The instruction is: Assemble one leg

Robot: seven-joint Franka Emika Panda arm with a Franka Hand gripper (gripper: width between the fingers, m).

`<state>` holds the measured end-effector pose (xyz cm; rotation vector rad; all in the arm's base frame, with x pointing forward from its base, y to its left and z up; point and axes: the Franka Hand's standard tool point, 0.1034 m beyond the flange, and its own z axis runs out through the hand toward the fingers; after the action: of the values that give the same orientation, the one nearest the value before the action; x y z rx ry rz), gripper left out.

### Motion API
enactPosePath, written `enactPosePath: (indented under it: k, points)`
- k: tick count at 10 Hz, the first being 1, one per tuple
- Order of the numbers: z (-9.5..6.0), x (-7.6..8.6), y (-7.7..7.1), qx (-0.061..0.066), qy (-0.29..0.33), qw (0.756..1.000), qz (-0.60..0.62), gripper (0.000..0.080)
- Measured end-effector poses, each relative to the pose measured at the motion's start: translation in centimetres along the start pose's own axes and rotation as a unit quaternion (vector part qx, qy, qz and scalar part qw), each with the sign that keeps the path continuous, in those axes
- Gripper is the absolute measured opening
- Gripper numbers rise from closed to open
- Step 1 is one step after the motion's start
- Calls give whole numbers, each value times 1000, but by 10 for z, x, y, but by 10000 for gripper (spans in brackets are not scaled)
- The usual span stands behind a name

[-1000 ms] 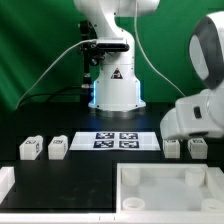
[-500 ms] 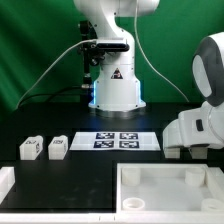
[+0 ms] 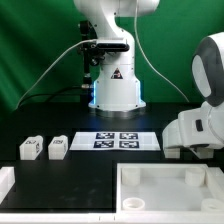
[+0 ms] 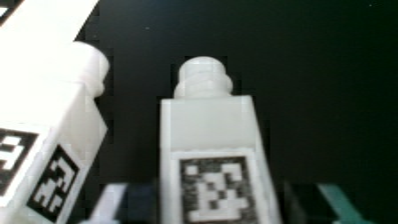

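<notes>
In the wrist view a leg (image 4: 214,130), a white block with a rounded peg at its end and a tag on its face, lies between my fingers. My gripper (image 4: 228,206) is closed on the leg. A second leg (image 4: 54,120) lies close beside it. In the exterior view the arm's white hand (image 3: 196,132) is low over the table at the right and partly hides both these legs. Two more legs (image 3: 30,149) (image 3: 57,148) stand at the left.
The marker board (image 3: 118,140) lies mid-table in front of the robot base. The large white tray-like piece with a raised rim (image 3: 160,172) sits at the front right. Another white part (image 3: 5,182) is at the front left edge.
Since a second ago the hand has come down and a little to the right over the two right-hand legs, which it now partly hides. It has not moved in the last half second.
</notes>
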<state>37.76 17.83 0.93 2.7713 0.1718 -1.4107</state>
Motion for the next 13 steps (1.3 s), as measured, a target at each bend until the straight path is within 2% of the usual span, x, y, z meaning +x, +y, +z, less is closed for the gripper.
enactPosePath:
  k: [7, 8, 9, 10, 11, 12, 13]
  points:
    - [0, 0, 0, 0, 0, 1000, 0, 290]
    - [-4, 2, 3, -4, 5, 1000, -15, 290]
    - [-29, -2, 12, -12, 24, 999, -41, 291]
    - [-58, -15, 20, -10, 34, 998, -50, 291]
    - [-79, -20, 26, -6, 52, 997, -51, 291]
    - [-108, -25, 34, 0, 110, 993, -47, 291]
    - [-136, -40, 48, 4, 172, 984, -43, 291]
